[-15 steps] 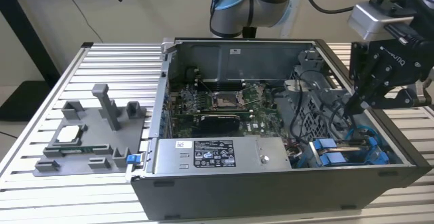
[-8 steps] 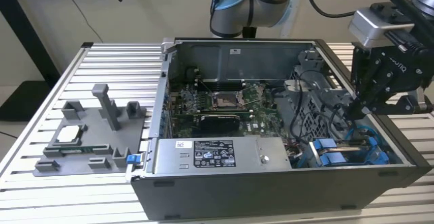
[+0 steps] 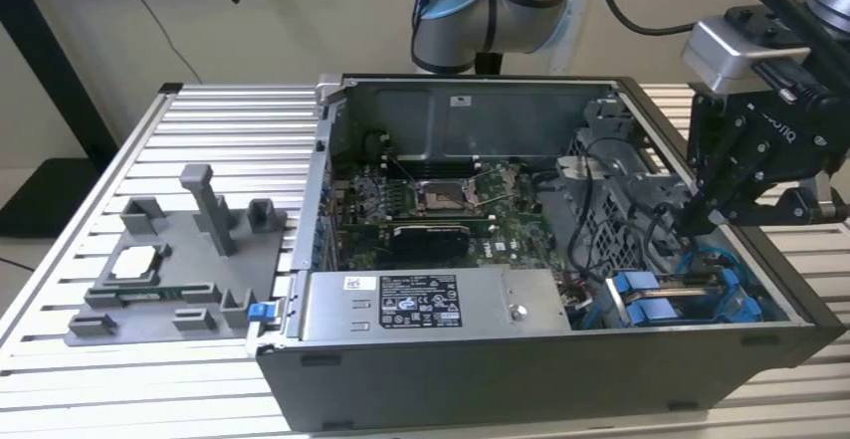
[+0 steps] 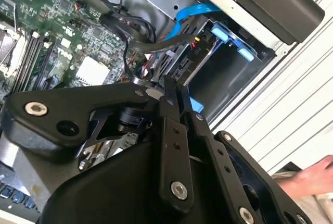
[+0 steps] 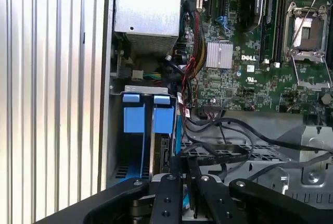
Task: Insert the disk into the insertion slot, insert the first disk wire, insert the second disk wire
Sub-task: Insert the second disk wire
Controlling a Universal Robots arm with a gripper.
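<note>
Slatted metal table (image 3: 80, 359), open computer case (image 3: 531, 379) on it. Gripper (image 4: 171, 91) down by the slot (image 5: 138, 88), fingers (image 5: 169, 198) pinched on what looks like a black wire (image 4: 156, 44); disk (image 5: 165, 151) seated there.

— What's everything sitting on?

— A table (image 3: 199, 110) topped with ribbed aluminium slats, running across the whole exterior view.

— And directly on it?

— An open black computer case (image 3: 531, 379) on the exterior view's right side. On the exterior view's left, well apart from the case's far corner but near its front, a grey fixture tray (image 3: 173, 290) with upright posts; it seems to hold a small square chip, though I can't be sure.
</note>
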